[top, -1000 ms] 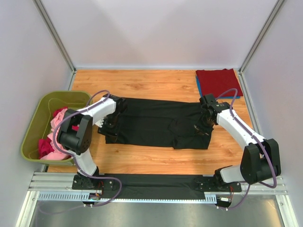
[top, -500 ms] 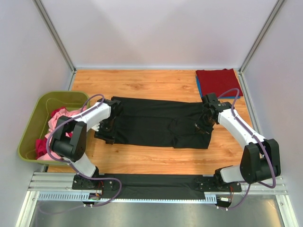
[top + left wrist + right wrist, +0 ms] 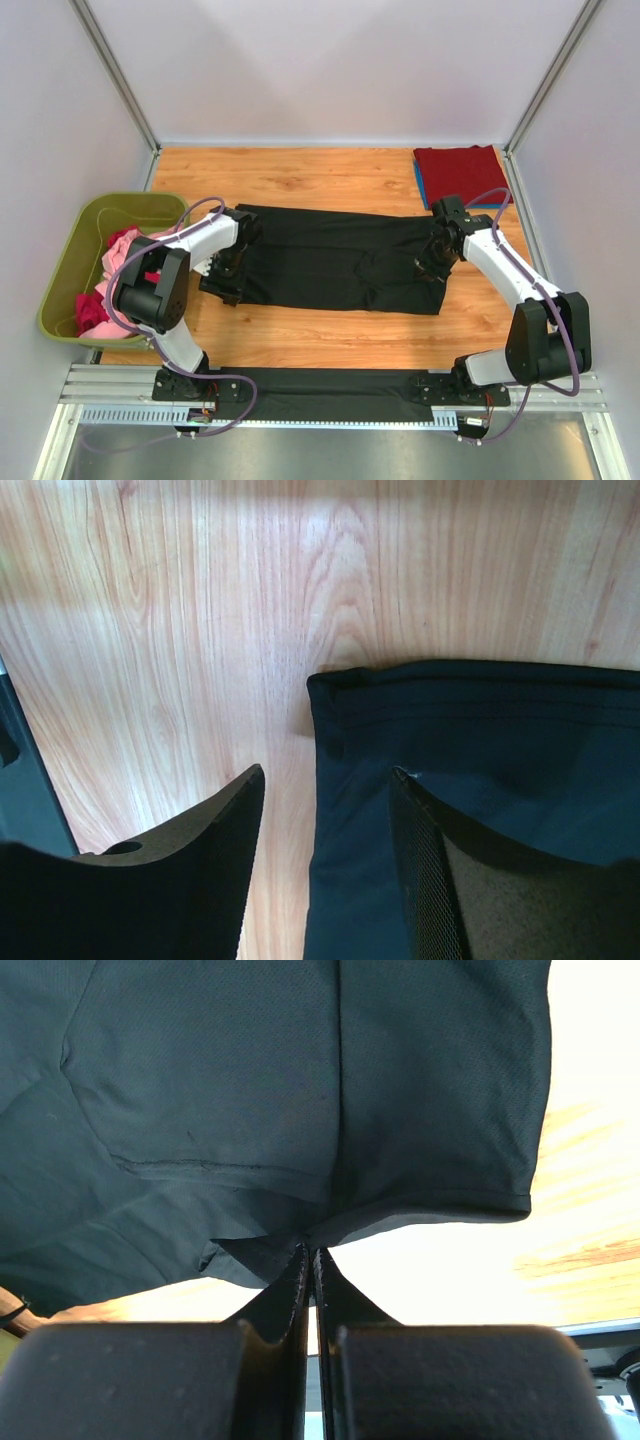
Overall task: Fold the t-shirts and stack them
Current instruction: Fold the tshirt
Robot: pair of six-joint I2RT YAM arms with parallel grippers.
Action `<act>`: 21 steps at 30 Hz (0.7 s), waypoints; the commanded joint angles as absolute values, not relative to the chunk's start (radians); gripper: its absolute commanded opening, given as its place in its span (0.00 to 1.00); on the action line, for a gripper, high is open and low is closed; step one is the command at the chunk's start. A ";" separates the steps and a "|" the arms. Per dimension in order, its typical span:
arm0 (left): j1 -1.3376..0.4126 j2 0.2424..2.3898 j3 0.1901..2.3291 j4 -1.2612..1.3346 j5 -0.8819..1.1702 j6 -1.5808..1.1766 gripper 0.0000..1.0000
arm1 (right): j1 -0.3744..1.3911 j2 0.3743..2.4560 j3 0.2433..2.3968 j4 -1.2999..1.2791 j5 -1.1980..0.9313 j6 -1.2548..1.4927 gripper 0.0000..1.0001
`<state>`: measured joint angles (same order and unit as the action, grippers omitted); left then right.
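Left hand (image 3: 325,777) gapes empty astride the corner of the black shirt (image 3: 330,258) nearest the bin (image 3: 110,201); right hand (image 3: 312,1252) is shut and empty above its far end, lengthwise opposite.

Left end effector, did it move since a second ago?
Yes. The left end effector slid a little left, toward the green bin, and now straddles the black t-shirt's left edge.

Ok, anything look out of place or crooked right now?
Nothing spilled or damaged. The black t-shirt lies wrinkled and bunched near its right end, where the right gripper hovers shut and empty; the left gripper hangs open over the other end.
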<state>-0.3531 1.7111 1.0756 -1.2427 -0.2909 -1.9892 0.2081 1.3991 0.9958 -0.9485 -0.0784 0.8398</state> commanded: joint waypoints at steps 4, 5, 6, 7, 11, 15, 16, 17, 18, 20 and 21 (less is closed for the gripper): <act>-0.336 1.718 1.062 -1.243 -0.311 -2.095 0.59 | 0.193 1.385 1.039 -0.931 -0.097 0.822 0.00; -0.336 1.724 1.063 -1.236 -0.313 -2.092 0.59 | 0.195 1.385 1.039 -0.933 -0.095 0.822 0.00; -0.334 1.727 1.066 -1.235 -0.311 -2.092 0.59 | 0.193 1.385 1.039 -0.937 -0.097 0.821 0.00; -0.336 1.730 1.071 -1.230 -0.310 -2.083 0.59 | 0.192 1.384 1.040 -0.937 -0.098 0.818 0.00; -0.336 1.761 1.091 -1.235 -0.301 -2.077 0.56 | 0.190 1.378 1.043 -0.945 -0.098 0.822 0.00; -0.336 1.789 1.117 -1.249 -0.307 -2.062 0.54 | 0.189 1.368 1.035 -0.939 -0.100 0.830 0.00; -0.336 1.792 1.130 -1.255 -0.311 -2.057 0.54 | 0.190 1.365 1.035 -0.939 -0.100 0.830 0.00; -0.336 1.796 1.132 -1.259 -0.316 -2.053 0.53 | 0.190 1.365 1.035 -0.942 -0.100 0.830 0.00; -0.336 1.796 1.132 -1.261 -0.319 -2.048 0.53 | 0.187 1.367 1.035 -0.942 -0.100 0.828 0.00; -0.336 1.796 1.124 -1.252 -0.319 -2.051 0.52 | 0.187 1.362 1.032 -0.943 -0.101 0.828 0.00; -0.336 1.796 1.118 -1.247 -0.316 -2.051 0.52 | 0.186 1.362 1.032 -0.942 -0.101 0.830 0.00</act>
